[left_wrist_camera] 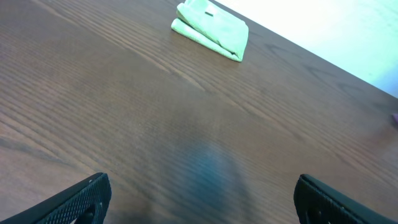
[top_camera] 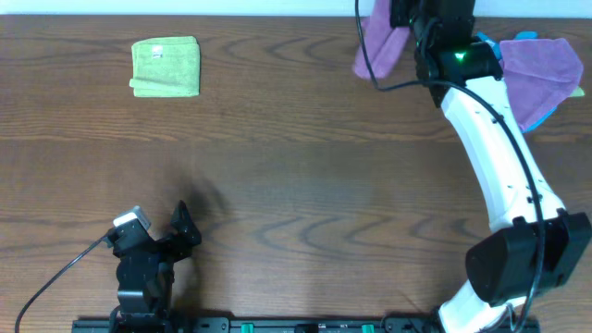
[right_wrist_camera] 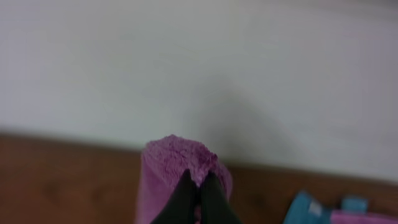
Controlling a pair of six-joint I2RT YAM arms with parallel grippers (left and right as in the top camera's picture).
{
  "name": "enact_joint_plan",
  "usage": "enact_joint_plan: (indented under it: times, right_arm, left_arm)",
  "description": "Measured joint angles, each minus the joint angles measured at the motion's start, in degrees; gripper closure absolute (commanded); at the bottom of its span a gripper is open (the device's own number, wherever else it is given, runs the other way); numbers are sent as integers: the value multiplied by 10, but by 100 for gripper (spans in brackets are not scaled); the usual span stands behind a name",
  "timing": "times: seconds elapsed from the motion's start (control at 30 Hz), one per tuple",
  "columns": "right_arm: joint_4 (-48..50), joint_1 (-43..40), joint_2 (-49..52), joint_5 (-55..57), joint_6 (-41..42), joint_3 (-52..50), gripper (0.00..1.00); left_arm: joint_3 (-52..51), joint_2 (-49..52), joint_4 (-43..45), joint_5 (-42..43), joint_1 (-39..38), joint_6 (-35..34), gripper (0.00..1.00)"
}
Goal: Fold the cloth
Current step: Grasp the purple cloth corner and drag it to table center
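Orchid-pink terry is what I watch: the cloth hangs bunched from my right gripper, whose fingers are pinched together on a gathered fold of it, at the far right edge of the table. From the overhead view the bundle trails away from the pinch toward the robot's left and slightly nearer the base, so its long axis runs down from the grip rather than lying flat. I cannot tell whether its lower end touches the wood. A lilac cloth lies on the other side of the right wrist, apart from the held one. My left gripper sits with its fingers spread wide over bare wood at the near left, well apart from the cloth, holding nothing. A green folded cloth lies far left. The right arm is plainly nearer. I judge the coming move must carry the cloth toward the open middle of the table before any folding.
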Motion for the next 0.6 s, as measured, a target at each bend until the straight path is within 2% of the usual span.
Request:
enact_joint_plan:
  times: [0.13, 0.23, 0.6]
  right_arm:
    - [-105, 24, 0, -72, 21, 0, 99]
    - [-184, 68, 0, -107, 82, 0, 98]
    - [-468, 159, 0, -2, 329, -1, 98]
  left_arm:
    - [0, 0, 0, 0, 0, 0, 5]
    - [0, 0, 0, 0, 0, 0, 5]
    - [0, 0, 0, 0, 0, 0, 5]
